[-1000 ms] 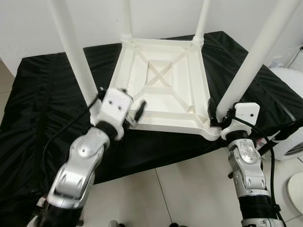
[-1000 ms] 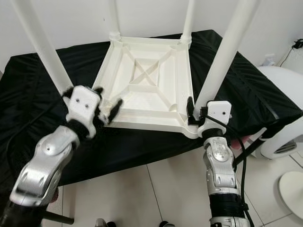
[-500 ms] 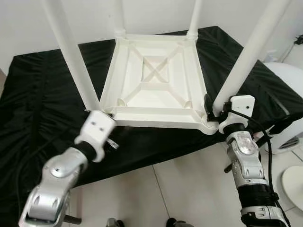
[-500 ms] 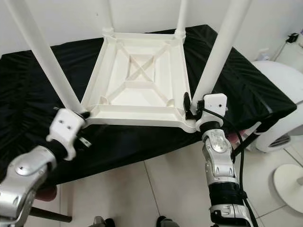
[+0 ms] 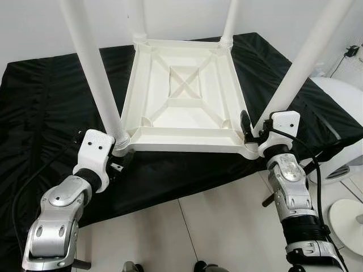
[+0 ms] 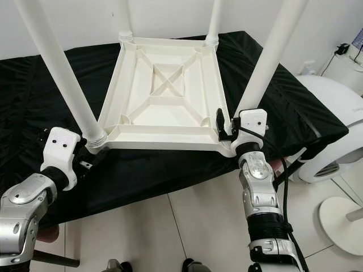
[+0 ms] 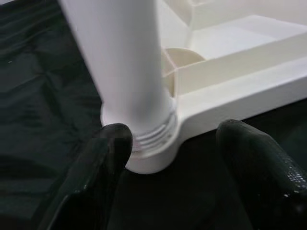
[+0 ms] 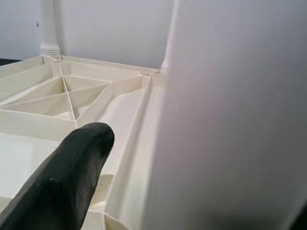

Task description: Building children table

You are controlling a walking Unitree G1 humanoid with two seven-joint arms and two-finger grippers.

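A small white plastic children's table (image 5: 184,99) is seen lying upside down on a bench covered with a black cloth (image 5: 45,107), its ribbed underside facing up and its four round white legs rising from the corners. It is set toward the back edge of the bench, roughly midway between the bench's left and right ends.

The left gripper (image 7: 168,153) is placed at the table's front left corner, where the front left leg (image 5: 91,73) is screwed into its threaded socket. Its two black fingers (image 7: 103,158) are spread wide on either side of the base of that leg; one finger is seen just beside or touching the socket collar, the other well apart from it, so nothing is clamped.

The right gripper (image 5: 249,133) is placed at the front right corner, against the base of the front right leg (image 5: 300,62). One black finger (image 8: 67,177) is seen just inside the table frame, with the leg close beside it. Whether the leg is gripped cannot be told.

White tiled floor (image 5: 221,226) is seen below the bench's front edge, and a white rounded appliance (image 5: 340,113) stands beyond the bench's right end.
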